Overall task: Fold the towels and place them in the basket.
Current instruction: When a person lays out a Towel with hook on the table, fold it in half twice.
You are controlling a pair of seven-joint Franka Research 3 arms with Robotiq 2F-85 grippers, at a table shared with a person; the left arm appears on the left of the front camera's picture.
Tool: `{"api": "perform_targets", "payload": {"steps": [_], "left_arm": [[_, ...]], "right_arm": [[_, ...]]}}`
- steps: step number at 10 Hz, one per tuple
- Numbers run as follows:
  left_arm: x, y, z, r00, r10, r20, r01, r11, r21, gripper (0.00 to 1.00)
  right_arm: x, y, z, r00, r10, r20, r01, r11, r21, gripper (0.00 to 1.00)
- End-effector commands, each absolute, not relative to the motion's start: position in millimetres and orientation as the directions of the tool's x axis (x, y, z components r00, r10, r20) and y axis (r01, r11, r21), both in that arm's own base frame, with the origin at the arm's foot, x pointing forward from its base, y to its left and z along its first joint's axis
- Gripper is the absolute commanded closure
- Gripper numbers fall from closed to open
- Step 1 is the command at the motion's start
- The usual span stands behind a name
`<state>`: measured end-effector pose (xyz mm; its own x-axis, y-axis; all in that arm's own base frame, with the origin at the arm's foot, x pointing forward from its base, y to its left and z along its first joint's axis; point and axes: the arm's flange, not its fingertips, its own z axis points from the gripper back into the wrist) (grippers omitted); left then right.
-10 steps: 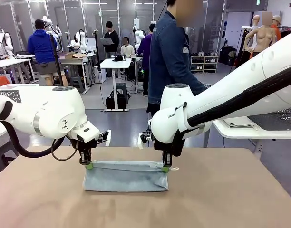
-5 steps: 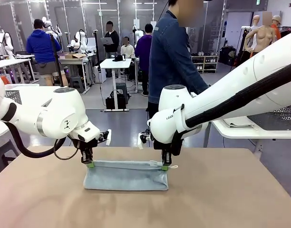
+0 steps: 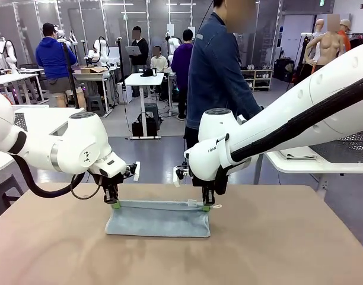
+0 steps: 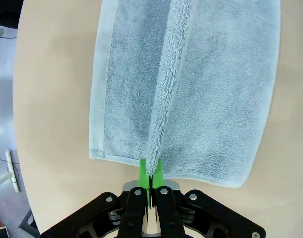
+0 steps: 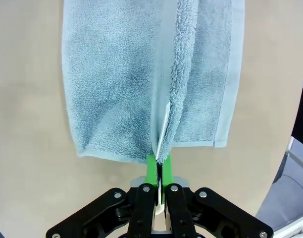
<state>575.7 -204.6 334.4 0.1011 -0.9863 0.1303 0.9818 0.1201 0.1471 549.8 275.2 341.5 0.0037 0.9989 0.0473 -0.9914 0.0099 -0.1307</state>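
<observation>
While the light blue towel [image 3: 158, 221] is lying near the middle of the counter [image 3: 276, 249], your left claw [image 3: 115, 205] is pinching one end of its raised far edge and your right claw [image 3: 206, 208] is pinching the other end. Both claws are pointing straight down and are squeezed tight on the terry. The held edge is stretching between them just above the counter, while the rest of the cloth is resting on the surface.

In the left wrist view, the green pads [image 4: 142, 171] are gripping a ridge of fabric, and the towel is spreading flat on either side of it. In the right wrist view you are seeing the same kind of ridge, with a white label [image 5: 164, 126] poking out just above that claw's pads.

A person [image 3: 214, 65] in a dark blue jacket is standing at the far side of the counter.
</observation>
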Motion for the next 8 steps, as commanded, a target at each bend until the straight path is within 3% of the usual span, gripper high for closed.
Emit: {"api": "perform_targets", "payload": {"steps": [1,5,8], "left_arm": [[586,-188,331,0.073,-0.99,0.123,0.98,0.094,0.175,0.96],[585,-183,339,0.056,-0.992,0.112,0.969,0.081,0.231,0.57],[583,-190,375,0.051,-0.987,0.153,0.97,0.086,0.226,0.27]], "right_arm": [[557,257,336,-0.046,0.999,0.029,-0.987,-0.041,-0.155,0.96],[562,253,337,-0.067,0.997,0.046,-0.981,-0.058,-0.183,0.57],[554,265,363,-0.073,0.994,0.082,-0.977,-0.054,-0.207,0.27]]}}
